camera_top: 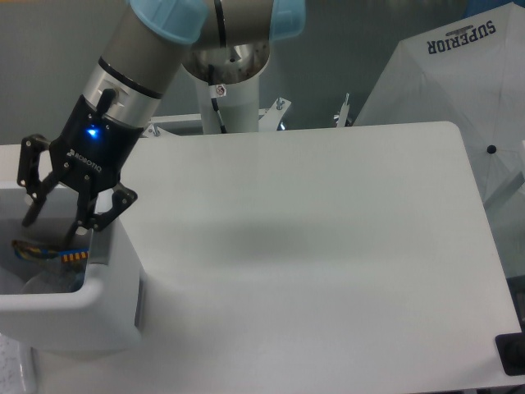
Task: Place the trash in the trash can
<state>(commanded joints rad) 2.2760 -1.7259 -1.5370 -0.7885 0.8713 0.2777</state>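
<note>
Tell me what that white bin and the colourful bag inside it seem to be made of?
The bin looks like smooth matte white plastic, judging by its rounded moulded corners. The snack bag seems to be thin printed plastic film, flat with bright stripes, though it is too small to be sure.

Even, cool overhead light leaves a faint soft shadow mid-table (328, 271); the picture is slightly soft and grainy.

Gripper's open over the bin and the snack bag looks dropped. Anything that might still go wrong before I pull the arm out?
Two things. The open gripper has its fingertips above the trash can, close to the right wall; a sideways retreat could catch the rim and shove the can, so lift straight up first. The snack bag lies just beneath the fingertips; whether it is fully clear of them cannot be told, so it might get dragged back out.
</note>
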